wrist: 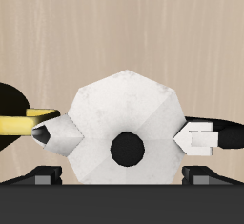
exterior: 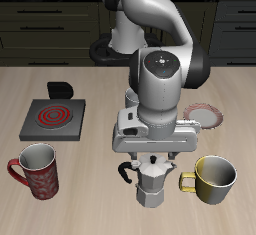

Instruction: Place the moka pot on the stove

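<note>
The silver faceted moka pot (exterior: 152, 185) stands upright on the table near its front edge, black handle pointing sideways. My gripper (exterior: 152, 164) is right above it, jaws wide apart with one fingertip at each side of the pot's top. In the wrist view the pot (wrist: 124, 109) with its black lid knob fills the middle, and my gripper (wrist: 119, 134) straddles it; the fingertips (wrist: 197, 137) are at its edges, with no clear squeeze. The stove (exterior: 53, 118), a dark square plate with red coil rings and a black box at its back edge, lies apart from the pot, farther back.
A red patterned mug (exterior: 38, 171) stands near the front edge, in front of the stove. A yellow mug (exterior: 212, 179) stands close beside the pot and shows in the wrist view (wrist: 19, 125). A small pink-rimmed plate (exterior: 206, 114) lies behind the yellow mug.
</note>
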{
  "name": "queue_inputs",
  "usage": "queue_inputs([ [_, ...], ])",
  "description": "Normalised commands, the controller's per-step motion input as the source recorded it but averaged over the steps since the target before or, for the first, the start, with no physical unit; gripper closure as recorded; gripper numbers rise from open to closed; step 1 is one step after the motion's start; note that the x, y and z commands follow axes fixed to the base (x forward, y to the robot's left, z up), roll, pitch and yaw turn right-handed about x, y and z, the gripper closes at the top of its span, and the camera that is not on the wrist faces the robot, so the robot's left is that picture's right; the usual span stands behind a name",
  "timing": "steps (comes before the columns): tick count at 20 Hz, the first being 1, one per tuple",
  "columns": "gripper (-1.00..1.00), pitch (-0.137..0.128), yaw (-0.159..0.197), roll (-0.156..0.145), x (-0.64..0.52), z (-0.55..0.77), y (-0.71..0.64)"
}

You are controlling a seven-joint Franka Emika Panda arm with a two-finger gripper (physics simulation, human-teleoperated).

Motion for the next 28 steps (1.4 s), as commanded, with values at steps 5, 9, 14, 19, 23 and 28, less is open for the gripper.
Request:
queue_inputs([
  [5,-1.00,0.027,-0.015,-0.001,0.04,-0.19,-0.05],
  [9,-1.00,0.024,-0.023,-0.020,0.03,-0.18,-0.09],
  [14,1.00,0.001,-0.018,0.006,-0.01,-0.10,-0.01],
  [19,1.00,-0.006,-0.003,-0.005,0.02,0.02,-0.07],
  [23,1.00,-0.011,0.000,-0.003,0.04,0.06,-0.06],
  [28,1.00,-0.043,0.010,-0.011,-0.13,0.22,-0.06],
])
